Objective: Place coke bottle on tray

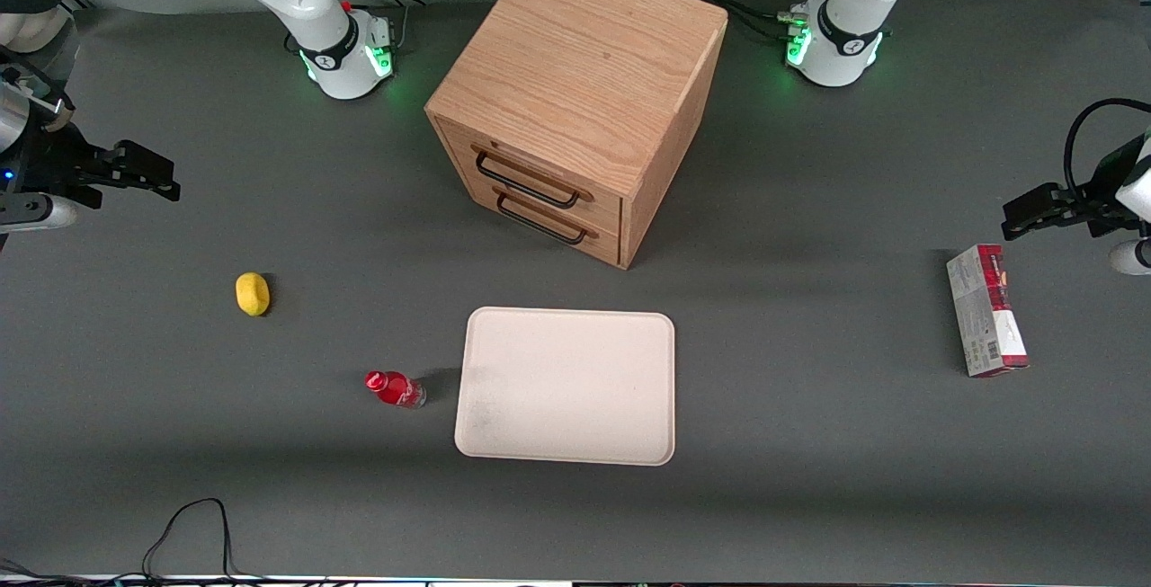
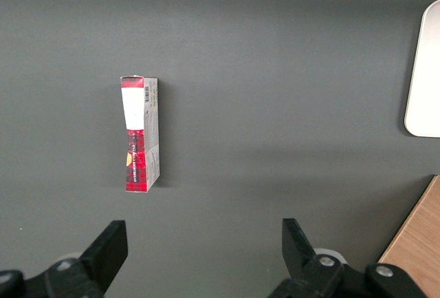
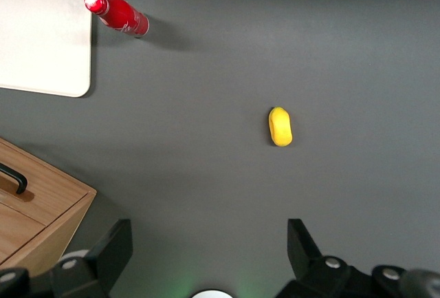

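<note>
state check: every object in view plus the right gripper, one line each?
coke bottle: upright on the table, capped, beside the tray, not on it
tray: flat, nothing on it
drawer cabinet: both drawers shut
lemon: lying on the table
carton box: lying toward the parked arm's end
gripper: open, holding nothing, at the working arm's end

From high in front we look steeply down on the whole dark grey table [image 1: 809, 479]. Our right wrist camera faces down from well above it, sharing the small red bottle [image 3: 117, 14], the cream-pink flat tray [image 3: 41, 36] and, probably, the oak drawer cabinet [image 3: 34, 222].
</note>
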